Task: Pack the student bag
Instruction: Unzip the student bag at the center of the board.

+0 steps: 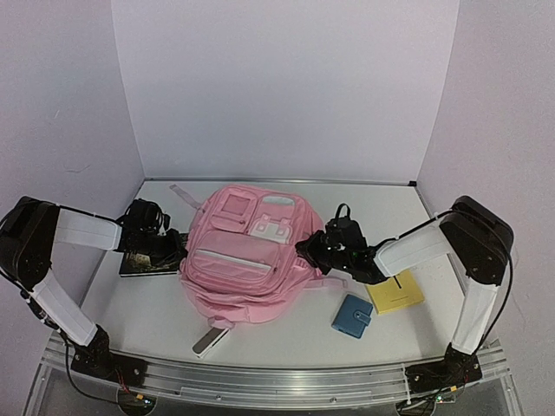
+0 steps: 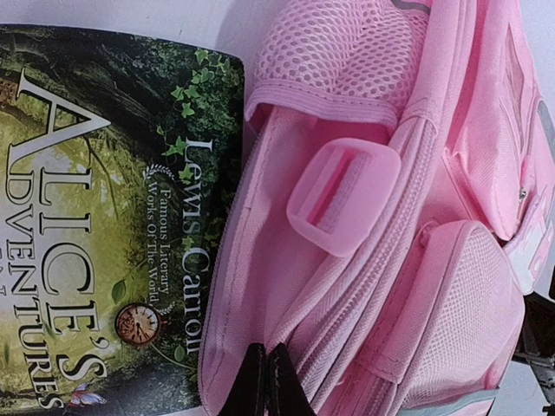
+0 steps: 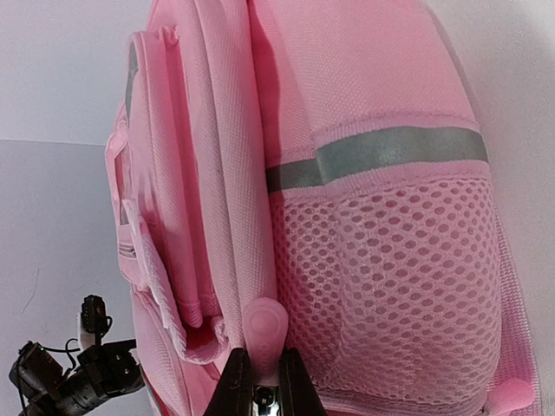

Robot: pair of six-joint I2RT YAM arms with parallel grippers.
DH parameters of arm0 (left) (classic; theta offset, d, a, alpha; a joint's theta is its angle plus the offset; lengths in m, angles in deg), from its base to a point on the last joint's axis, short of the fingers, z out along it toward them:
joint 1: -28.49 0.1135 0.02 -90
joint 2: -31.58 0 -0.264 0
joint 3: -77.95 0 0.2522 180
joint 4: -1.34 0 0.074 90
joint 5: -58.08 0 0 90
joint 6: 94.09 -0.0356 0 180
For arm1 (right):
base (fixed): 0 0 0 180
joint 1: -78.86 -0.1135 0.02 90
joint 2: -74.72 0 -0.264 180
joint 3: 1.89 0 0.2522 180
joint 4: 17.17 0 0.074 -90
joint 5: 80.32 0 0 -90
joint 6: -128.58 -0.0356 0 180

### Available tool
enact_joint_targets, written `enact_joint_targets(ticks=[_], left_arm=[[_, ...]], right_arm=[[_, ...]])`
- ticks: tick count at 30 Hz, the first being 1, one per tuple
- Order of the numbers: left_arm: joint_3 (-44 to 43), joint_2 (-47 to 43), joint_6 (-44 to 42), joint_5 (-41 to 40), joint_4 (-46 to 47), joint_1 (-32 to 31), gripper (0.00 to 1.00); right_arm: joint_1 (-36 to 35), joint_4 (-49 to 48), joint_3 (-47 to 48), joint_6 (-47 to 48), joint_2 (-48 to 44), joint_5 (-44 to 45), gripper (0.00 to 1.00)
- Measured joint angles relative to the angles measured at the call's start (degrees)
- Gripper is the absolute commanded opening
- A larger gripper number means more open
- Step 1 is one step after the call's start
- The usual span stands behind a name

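Observation:
The student bag, a soft pink backpack, lies flat in the middle of the table. My left gripper is at its left side, where the zip gapes open on the pink lining. Its fingertips are pressed together, shut, against the lining, and I see nothing between them. My right gripper is at the bag's right side. In the right wrist view it is shut on a pink rubber zip pull, beside the mesh side pocket.
A dark green book, "Alice's Adventures" by Lewis Carroll, lies partly under the bag's left edge. A yellow notebook and a blue wallet lie right of the bag. A slim white and grey case sticks out at the front.

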Motion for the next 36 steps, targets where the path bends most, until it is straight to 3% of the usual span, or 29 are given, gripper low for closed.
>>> enact_joint_targets(ticks=[7, 15, 28, 36], left_arm=[[0.0, 0.0, 0.5, -1.7, 0.2, 0.2, 0.0], [0.0, 0.0, 0.2, -2.0, 0.2, 0.2, 0.0], [0.0, -1.2, 0.1, -2.0, -0.1, 0.2, 0.0], [0.0, -2.5, -0.2, -2.0, -1.0, 0.2, 0.0]], right_arm=[[-4.8, 2.2, -0.2, 0.0, -0.6, 6.5, 0.19], [-5.3, 3.3, -0.9, 2.1, -1.3, 5.9, 0.37], [1.6, -1.9, -4.9, 4.5, -2.3, -2.9, 0.37], [2.0, -7.7, -5.1, 3.4, -0.8, -7.4, 0.34]])
